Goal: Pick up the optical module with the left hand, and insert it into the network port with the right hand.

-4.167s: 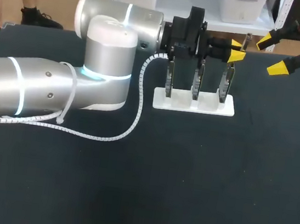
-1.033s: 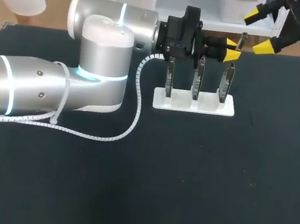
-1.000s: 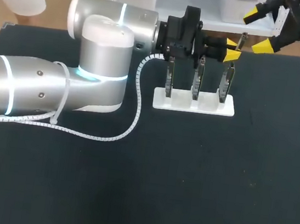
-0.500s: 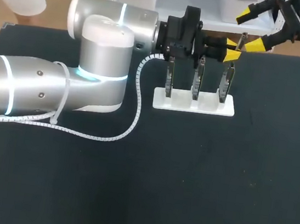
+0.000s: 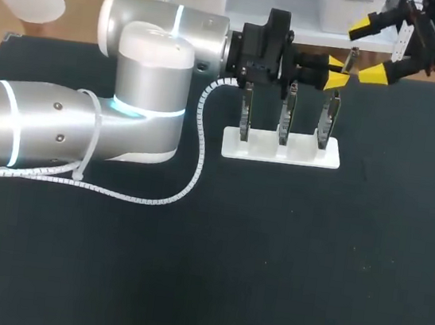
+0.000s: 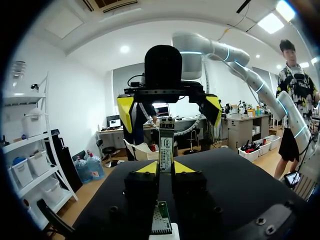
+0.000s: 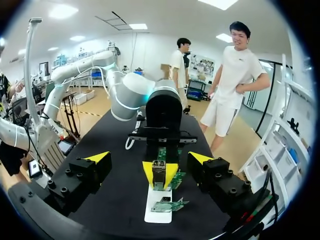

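Head view: left end effector [image 5: 337, 72] grips optical module [image 5: 352, 57]; right end effector [image 5: 368, 50] wide, opposite.

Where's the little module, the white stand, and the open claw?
optical module [image 6: 166, 147], left wrist view, its labelled face.
white stand [image 5: 263, 149], head view, bare base.
right gripper [image 5: 367, 50], head view, between its fingertips.

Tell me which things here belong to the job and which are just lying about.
Job: optical module, held in left gripper; right gripper, open, facing it; three boards on white stand, likely holding the port.
Just there: white coiled cable off left arm.
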